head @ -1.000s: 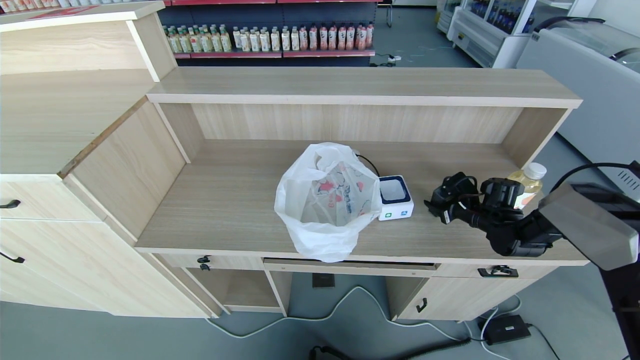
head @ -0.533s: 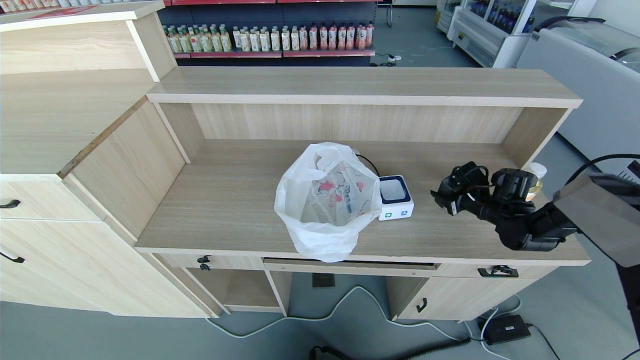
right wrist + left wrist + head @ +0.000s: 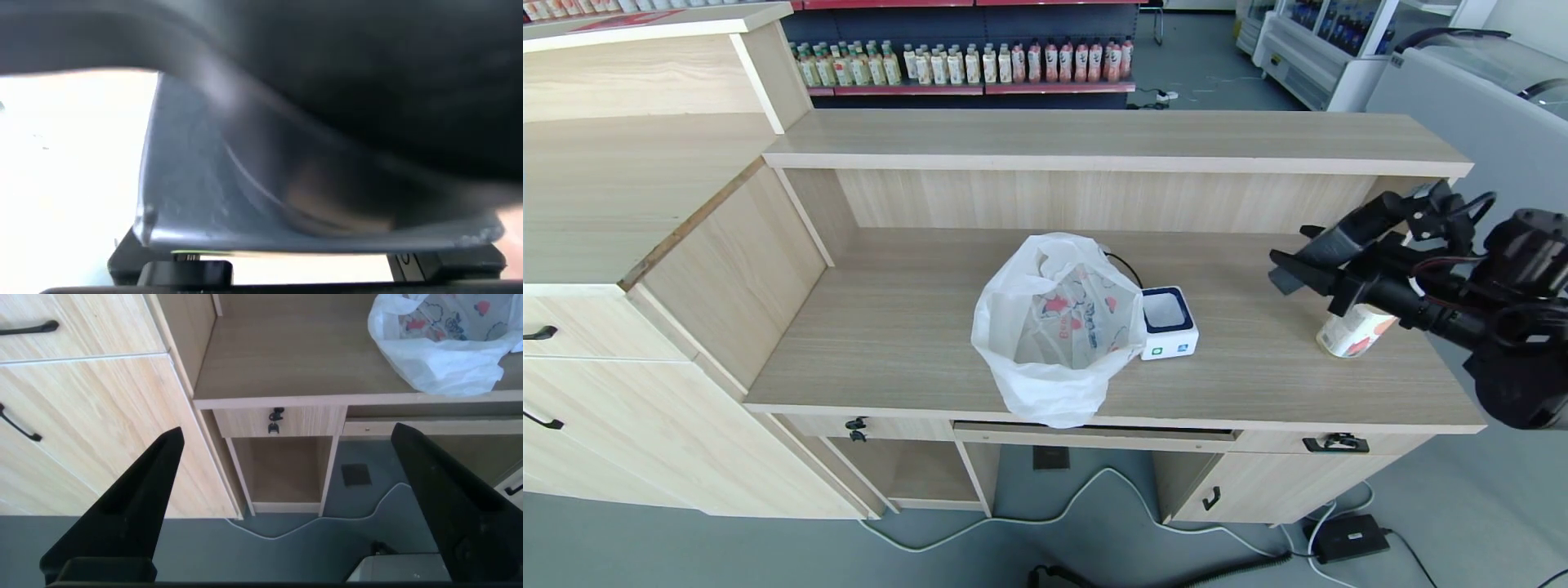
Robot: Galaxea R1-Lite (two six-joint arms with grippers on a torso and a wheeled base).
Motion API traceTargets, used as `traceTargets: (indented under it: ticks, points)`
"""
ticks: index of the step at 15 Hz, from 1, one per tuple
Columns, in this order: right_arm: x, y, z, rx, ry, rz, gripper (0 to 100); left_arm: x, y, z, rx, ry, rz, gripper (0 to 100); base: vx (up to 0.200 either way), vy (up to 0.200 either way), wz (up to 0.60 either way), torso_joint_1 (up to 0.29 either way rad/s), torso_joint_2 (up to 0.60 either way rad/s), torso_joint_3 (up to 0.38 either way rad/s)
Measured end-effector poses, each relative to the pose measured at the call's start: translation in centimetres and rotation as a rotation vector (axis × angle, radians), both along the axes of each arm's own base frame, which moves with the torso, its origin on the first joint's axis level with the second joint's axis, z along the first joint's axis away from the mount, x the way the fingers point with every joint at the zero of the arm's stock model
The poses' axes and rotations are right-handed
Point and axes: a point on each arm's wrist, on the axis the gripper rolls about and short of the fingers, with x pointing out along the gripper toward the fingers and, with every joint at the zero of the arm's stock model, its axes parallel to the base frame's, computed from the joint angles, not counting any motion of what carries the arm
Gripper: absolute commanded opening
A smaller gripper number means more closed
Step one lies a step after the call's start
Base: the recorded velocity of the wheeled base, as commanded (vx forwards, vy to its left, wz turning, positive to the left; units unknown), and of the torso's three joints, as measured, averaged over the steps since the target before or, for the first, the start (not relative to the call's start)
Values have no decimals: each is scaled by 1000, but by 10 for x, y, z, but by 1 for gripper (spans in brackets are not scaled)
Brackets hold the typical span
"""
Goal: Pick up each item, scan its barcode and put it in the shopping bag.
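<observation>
On the countertop are one white shopping bag, slumped over the middle of the front edge with its mouth open and its printed plastic showing inside, one small white scanner just beside its right side, and one bottle tilted near the right end. The right gripper sits over the bottle's upper part, and it clamps a dark thing, not the bottle. The left gripper hangs with its fingers wide apart, high before the countertop's left front corner.

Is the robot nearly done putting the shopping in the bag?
Not yet. Nothing looks done: the shopping bag seems empty. In hand: the right gripper is at the drink bottle at the right end of the counter; it grips a dark thing, not the bottle. Left: scan it at the white scanner, then bag it.
</observation>
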Motion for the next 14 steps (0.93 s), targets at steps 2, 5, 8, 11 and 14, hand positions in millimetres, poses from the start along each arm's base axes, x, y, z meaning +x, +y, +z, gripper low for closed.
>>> traceTargets:
  ticks: [2,5,8,11,14]
  points:
    - [-51,7,39,-51,-125,256,0,0,0,0,0,0,0,100,0,0,0,0,0,0]
    - [-107,19,59,-241,-331,519,0,0,0,0,0,0,0,100,0,0,0,0,0,0]
    - [-112,51,57,-368,-622,602,0,0,0,0,0,0,0,100,0,0,0,0,0,0]
    - [-92,89,71,-371,-811,683,0,0,0,0,0,0,0,100,0,0,0,0,0,0]
    - [-94,131,74,-326,-945,800,0,0,0,0,0,0,0,100,0,0,0,0,0,0]
